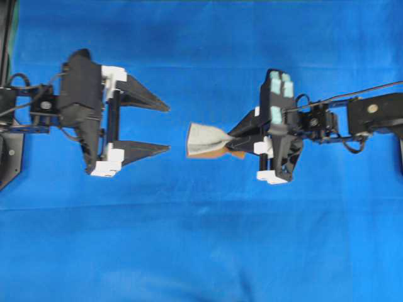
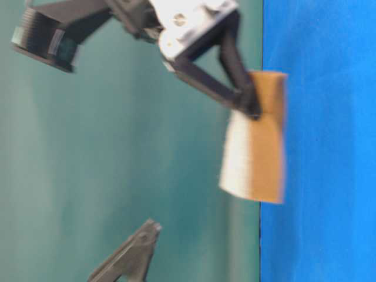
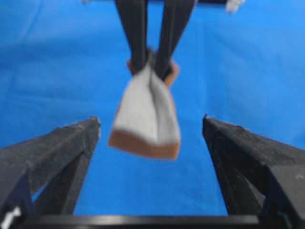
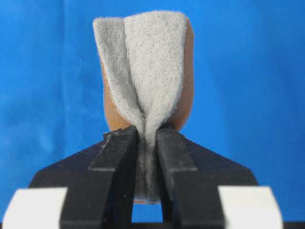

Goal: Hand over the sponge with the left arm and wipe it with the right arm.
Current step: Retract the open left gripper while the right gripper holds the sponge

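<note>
The sponge [image 1: 204, 139] hangs above the blue cloth, grey-white felt side up and orange-brown layer below. My right gripper [image 1: 233, 143], the one with teal patches, is shut on its right end and pinches the felt into a fold [image 4: 143, 67]. My left gripper [image 1: 167, 128] stands open just left of the sponge without touching it. In the left wrist view its two fingers [image 3: 71, 143] are spread wide on either side of the sponge [image 3: 147, 119], which lies a little ahead of the tips. The table-level view shows the sponge [image 2: 258, 141] held at its upper corner.
A blue cloth [image 1: 201, 251] covers the whole table. The arm bases and cables sit at the far left [image 1: 12, 119] and far right [image 1: 378, 113] edges. A teal wall [image 2: 88, 164] backs the table-level view.
</note>
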Available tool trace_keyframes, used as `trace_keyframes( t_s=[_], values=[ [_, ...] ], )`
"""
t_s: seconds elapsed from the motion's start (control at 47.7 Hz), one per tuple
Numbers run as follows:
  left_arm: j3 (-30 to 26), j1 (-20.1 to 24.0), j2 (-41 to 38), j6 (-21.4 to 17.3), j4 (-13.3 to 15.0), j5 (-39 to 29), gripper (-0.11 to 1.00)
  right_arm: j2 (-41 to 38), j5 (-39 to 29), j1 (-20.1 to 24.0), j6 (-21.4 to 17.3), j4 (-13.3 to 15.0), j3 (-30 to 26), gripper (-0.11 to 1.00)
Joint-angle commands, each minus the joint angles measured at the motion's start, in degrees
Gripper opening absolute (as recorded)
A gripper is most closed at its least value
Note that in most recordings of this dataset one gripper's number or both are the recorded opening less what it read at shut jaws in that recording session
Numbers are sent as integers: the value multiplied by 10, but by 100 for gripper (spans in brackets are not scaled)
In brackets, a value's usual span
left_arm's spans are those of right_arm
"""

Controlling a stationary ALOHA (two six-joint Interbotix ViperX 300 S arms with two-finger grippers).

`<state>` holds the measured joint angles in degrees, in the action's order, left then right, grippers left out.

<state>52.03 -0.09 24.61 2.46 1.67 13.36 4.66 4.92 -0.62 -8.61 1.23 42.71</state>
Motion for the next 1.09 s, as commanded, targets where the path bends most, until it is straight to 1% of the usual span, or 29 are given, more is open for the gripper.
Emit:
trace_keyframes(
  t_s=[0.0, 0.189, 0.399, 0.524, 0.65, 0.797, 0.923, 1.07],
  values=[
    [5, -2, 28, 0, -1, 16, 86, -23, 20, 1, 3, 1, -5, 17],
    [22, -2, 53, -1, -1, 18, 86, -85, 36, 1, 0, 1, -5, 17],
    [25, -2, 57, -2, -2, 15, 86, -153, 52, 7, -5, 0, -4, 17],
    [25, -1, 58, -4, -2, 14, 85, -166, 54, 10, -5, -1, -5, 17],
    [26, -2, 58, -18, -2, 13, 85, -165, 53, 6, -2, 0, -5, 17],
    [25, -2, 58, -25, -1, 14, 85, -154, 54, -32, 9, 4, 6, 17],
    [25, -1, 58, -25, -2, 14, 85, -137, 55, -80, 28, 25, 15, 17],
    [25, -2, 57, -25, -2, 14, 85, -134, 55, -141, 58, 47, 11, 17]
  ],
)
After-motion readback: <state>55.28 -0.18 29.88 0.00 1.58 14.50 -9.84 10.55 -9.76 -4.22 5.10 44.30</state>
